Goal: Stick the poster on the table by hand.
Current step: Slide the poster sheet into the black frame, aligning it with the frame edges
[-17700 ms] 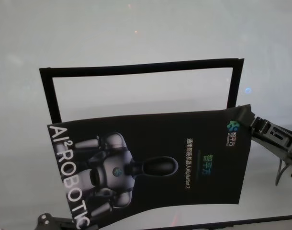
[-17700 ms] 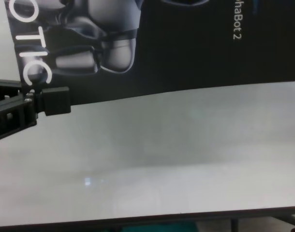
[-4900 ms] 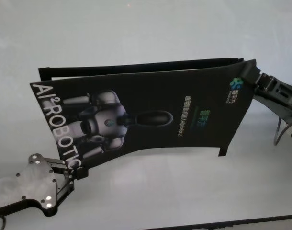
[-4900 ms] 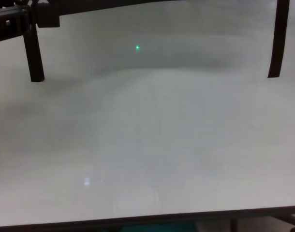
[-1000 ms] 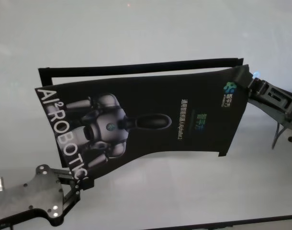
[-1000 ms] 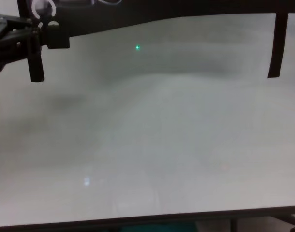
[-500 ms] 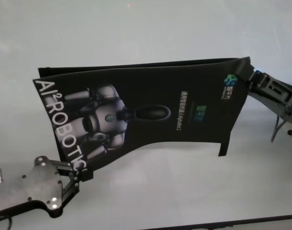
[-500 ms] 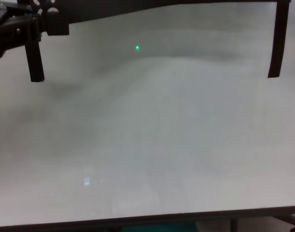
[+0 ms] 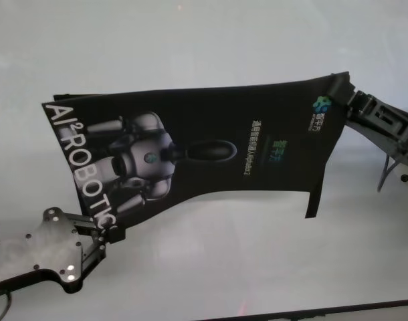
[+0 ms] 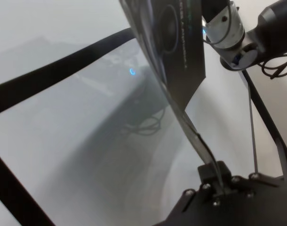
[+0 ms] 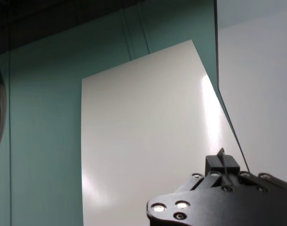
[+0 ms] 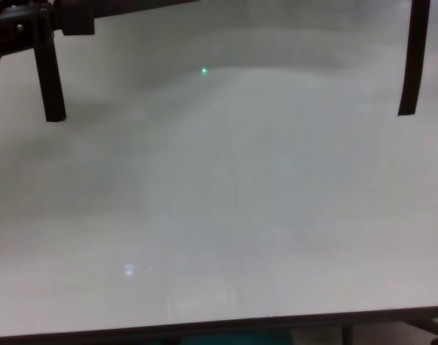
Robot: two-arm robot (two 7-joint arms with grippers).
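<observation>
Poster aloft between two hands, sagging over the table

One poster (image 9: 204, 150), one table (image 9: 224, 267), two hands: the left hand (image 9: 109, 233) is clamped on the near corner by the lettering, the right hand (image 9: 340, 90) pinches the far corner. The sheet bows and one free corner droops; it looks clear of the table, though that is hard to judge. Uneven lowering could crease it or land it askew.

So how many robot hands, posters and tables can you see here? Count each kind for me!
Grippers: 2, the left gripper and the right gripper, each pinching a corner of the poster
Posters: 1, the poster
Tables: 1, the table
Total: 4
</observation>
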